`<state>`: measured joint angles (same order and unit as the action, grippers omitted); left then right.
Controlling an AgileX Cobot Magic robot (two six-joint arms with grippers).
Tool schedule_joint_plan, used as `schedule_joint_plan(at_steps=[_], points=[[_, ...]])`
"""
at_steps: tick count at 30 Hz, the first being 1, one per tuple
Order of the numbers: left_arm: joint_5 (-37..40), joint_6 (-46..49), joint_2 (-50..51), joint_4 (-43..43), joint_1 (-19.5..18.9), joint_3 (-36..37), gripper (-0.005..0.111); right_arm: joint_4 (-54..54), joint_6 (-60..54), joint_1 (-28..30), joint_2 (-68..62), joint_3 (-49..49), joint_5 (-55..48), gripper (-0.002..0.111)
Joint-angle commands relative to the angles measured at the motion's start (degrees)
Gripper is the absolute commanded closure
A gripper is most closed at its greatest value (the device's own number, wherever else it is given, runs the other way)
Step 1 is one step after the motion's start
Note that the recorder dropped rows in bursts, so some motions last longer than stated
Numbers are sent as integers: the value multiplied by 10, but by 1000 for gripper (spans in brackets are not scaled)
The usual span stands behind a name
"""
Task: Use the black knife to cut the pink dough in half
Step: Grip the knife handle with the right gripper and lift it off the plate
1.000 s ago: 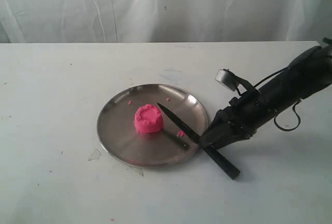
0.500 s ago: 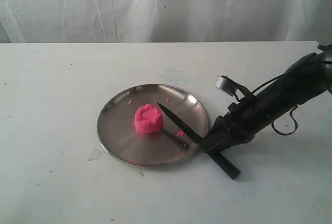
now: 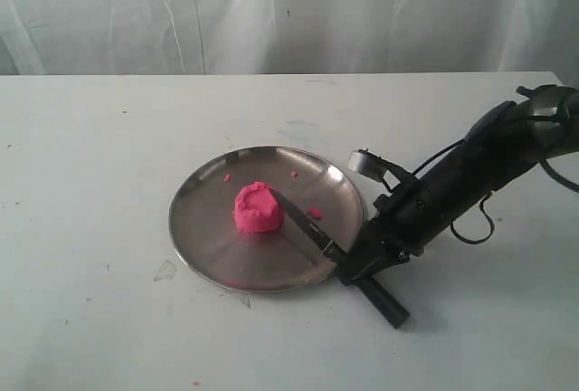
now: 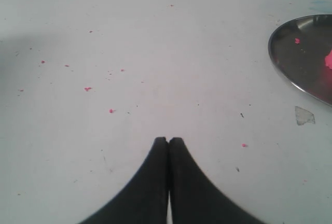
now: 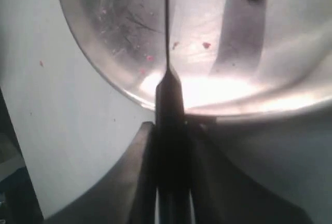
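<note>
The pink dough (image 3: pixel 258 207) stands as one round lump with a dented top, left of centre on the round metal plate (image 3: pixel 217 251). The black knife (image 3: pixel 306 226) lies slanted across the plate's right half, and its tip reaches the dough's right side. Its handle end (image 3: pixel 384 302) sticks out over the table. At the plate's rim my right gripper (image 3: pixel 349 267) is shut on the knife's handle. In the right wrist view the fingers (image 5: pixel 142 151) press both sides of the handle (image 5: pixel 169 105), and the blade (image 5: pixel 167 22) runs out over the plate. My left gripper (image 4: pixel 168 140) is shut on nothing above bare table.
Small pink crumbs (image 3: pixel 314 213) lie on the plate, and more are scattered over the white table (image 4: pixel 111 111). A scrap of clear tape (image 3: pixel 166 271) lies left of the plate. A white curtain hangs behind the table. The plate's edge (image 4: pixel 290 76) shows in the left wrist view.
My right gripper has closed on the knife handle and shifted left. The knife swung with it, and its tip now sits against the dough.
</note>
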<state>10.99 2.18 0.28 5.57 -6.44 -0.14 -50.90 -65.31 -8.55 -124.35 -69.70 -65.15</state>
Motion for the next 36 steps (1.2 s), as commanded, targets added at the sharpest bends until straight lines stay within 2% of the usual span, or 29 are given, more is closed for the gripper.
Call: schedule_joint_plan(at_steps=[1, 11, 19, 23, 26, 28, 30, 32, 35, 36], points=[[-3, -2, -3, 2, 4, 1, 107, 83, 26, -1, -9, 5, 50, 108], [-3, -2, -3, 2, 4, 1, 107, 75, 59, -1, 85, 5, 23, 108], [-3, -2, -3, 2, 4, 1, 107, 49, 118, -2, 276, 20, 29, 108], [-3, -2, -3, 2, 4, 1, 107, 54, 153, -27, 378, 58, 58, 108], [-3, -2, -3, 2, 4, 1, 107, 74, 175, -59, 472, 104, 100, 108], [-3, -2, -3, 2, 4, 1, 107, 96, 180, -82, 531, 142, 164, 108], [-3, -2, -3, 2, 4, 1, 107, 119, 198, -99, 598, 213, 351, 108], [-10, -2, -3, 2, 4, 1, 107, 116, 261, -99, 609, 271, 452, 108], [-98, -49, -3, 3, 4, 1, 107, 92, 279, -99, 568, 281, 461, 108], [-184, -59, -3, 3, 4, 1, 107, 92, 278, -99, 555, 272, 460, 108]])
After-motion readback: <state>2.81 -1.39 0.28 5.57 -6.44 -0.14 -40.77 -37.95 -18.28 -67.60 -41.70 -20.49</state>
